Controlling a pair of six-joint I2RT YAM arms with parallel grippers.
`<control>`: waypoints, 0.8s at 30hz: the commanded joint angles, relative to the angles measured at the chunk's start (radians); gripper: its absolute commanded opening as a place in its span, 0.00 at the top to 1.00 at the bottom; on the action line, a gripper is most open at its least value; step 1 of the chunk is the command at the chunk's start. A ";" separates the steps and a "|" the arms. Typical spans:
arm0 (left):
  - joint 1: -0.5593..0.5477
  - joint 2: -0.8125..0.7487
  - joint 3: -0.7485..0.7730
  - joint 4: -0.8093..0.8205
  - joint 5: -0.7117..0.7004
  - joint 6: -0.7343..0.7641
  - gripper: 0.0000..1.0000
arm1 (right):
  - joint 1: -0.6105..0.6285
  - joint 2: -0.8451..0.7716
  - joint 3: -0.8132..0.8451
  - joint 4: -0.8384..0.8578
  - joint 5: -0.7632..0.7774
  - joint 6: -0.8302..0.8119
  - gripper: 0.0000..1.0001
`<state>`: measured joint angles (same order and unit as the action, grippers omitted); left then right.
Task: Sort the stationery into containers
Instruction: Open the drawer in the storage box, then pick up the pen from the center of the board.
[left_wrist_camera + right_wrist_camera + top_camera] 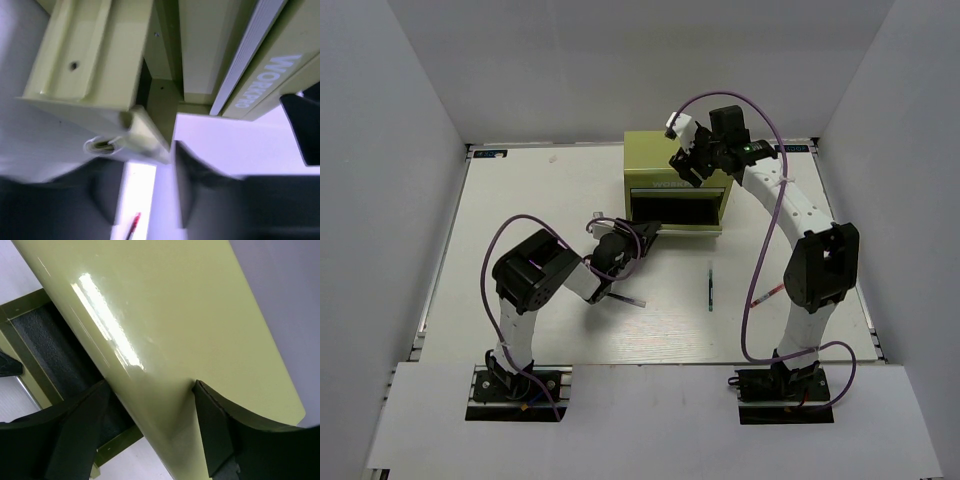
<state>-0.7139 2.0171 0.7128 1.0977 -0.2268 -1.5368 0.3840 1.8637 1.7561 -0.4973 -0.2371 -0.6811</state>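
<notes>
The olive chest [665,150] stands at the back middle, its lower drawer [680,230] pulled out, dark inside. My left gripper [645,235] is open at the drawer's front left corner [147,127]; that corner sits just beyond the fingertips [181,165]. My right gripper [688,165] is open and straddles the chest's top front edge [150,340], one finger [220,435] resting on the top. A dark-green pen [710,285] lies in front of the chest. A red pen [767,293] lies by the right arm and also shows in the left wrist view [132,227]. A black pen [625,298] lies under the left arm.
Purple cables [760,250] loop off both arms. Grey walls close in the white table [540,200] on the left, right and back. The chest's front carries embossed lettering [260,80]. No other markers are in view.
</notes>
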 commanded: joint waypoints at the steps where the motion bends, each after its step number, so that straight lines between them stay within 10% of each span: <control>1: -0.002 -0.064 0.039 -0.021 0.018 0.053 0.40 | -0.023 0.051 -0.023 0.037 0.098 0.008 0.24; 24: -0.002 -0.368 -0.107 -0.430 0.185 0.063 0.25 | -0.033 -0.408 -0.530 0.305 -0.004 0.034 0.10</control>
<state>-0.7139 1.7020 0.6258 0.7841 -0.0769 -1.4845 0.3588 1.5349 1.3148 -0.3008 -0.2249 -0.6819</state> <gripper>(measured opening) 0.746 0.896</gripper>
